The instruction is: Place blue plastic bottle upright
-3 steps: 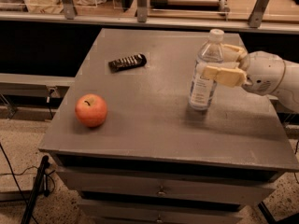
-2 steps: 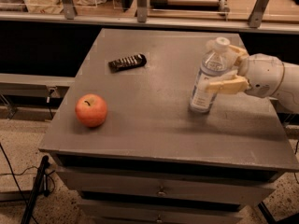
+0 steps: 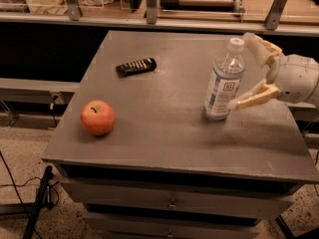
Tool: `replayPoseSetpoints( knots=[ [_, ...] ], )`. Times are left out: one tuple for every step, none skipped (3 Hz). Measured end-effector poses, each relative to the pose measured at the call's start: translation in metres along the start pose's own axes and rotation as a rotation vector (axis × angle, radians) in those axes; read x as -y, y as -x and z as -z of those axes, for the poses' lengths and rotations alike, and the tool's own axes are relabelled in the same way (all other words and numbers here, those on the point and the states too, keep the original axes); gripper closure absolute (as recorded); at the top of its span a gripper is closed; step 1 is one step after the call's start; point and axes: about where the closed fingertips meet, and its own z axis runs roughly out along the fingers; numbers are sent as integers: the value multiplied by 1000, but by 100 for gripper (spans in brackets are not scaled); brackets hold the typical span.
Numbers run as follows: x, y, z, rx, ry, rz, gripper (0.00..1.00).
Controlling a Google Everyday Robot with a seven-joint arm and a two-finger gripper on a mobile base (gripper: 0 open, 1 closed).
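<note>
The blue plastic bottle (image 3: 224, 80) stands upright on the grey table (image 3: 164, 133), right of the middle, white cap on top and label facing me. My gripper (image 3: 250, 69) is just right of the bottle, open. Its two cream fingers are spread apart, one (image 3: 258, 45) near the cap and one (image 3: 253, 97) near the bottle's lower body. The lower fingertip is close to or just touching the bottle's side; the bottle is not clamped.
A red apple (image 3: 97, 117) sits near the table's front left. A dark remote-like bar (image 3: 135, 66) lies at the back left. Drawers (image 3: 172, 202) are under the tabletop. A shelf with metal posts (image 3: 149, 4) runs behind the table.
The gripper was around the bottle; now its fingers have spread wider and drawn back to the right. The bottle stays standing upright on the table.
</note>
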Motion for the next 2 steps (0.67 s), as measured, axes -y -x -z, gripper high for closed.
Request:
replayPoseSetpoints(
  knots=[
    [15, 10, 31, -89, -59, 59, 0],
    [16, 10, 33, -96, -63, 63, 0]
  ],
)
